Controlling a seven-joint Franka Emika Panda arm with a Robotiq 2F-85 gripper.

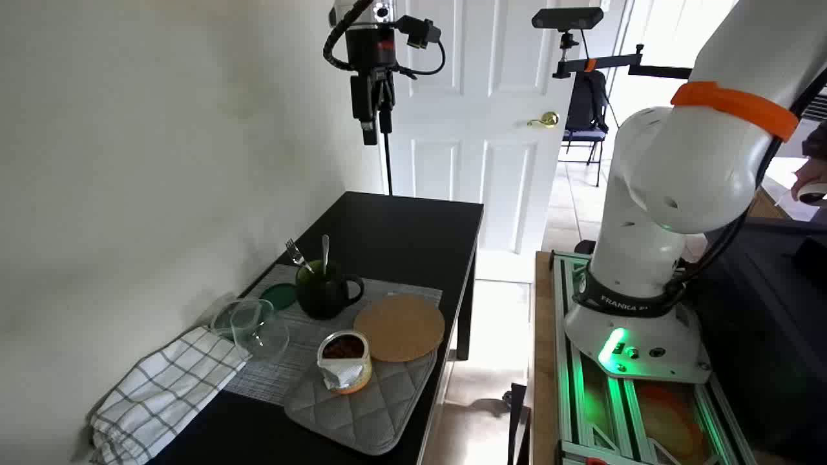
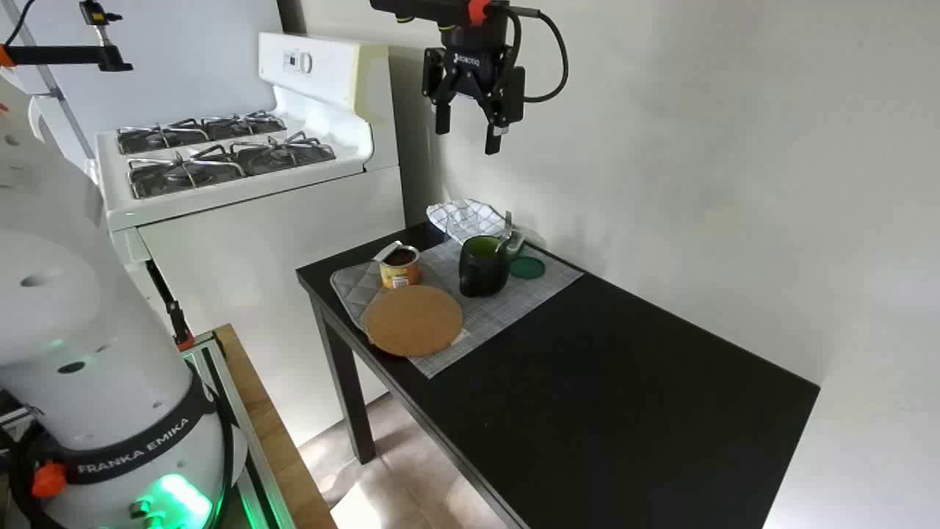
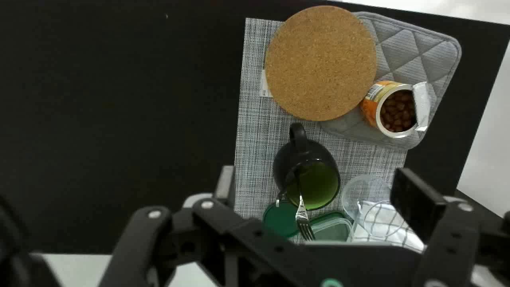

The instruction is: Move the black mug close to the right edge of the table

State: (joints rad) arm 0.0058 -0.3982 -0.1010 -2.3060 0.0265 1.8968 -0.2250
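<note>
The black mug (image 1: 323,294), green inside, stands on a woven grey mat (image 3: 253,139) on the bench (image 2: 631,411), holding a fork (image 3: 301,211) and another, partly hidden utensil (image 1: 325,248), near a can (image 2: 400,276) of brown pieces (image 3: 396,111), foil (image 3: 421,105) peeled back, on a quilted pad (image 3: 418,57), the tool (image 2: 468,138) hanging above, fingers (image 2: 493,141) spread.

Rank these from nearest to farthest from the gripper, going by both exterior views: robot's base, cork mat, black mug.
1. Black mug: roughly below the open gripper, on the grey placemat.
2. Cork mat: lower, on the mug's handle side.
3. Robot's base: farthest, across the gap from the table.
</note>
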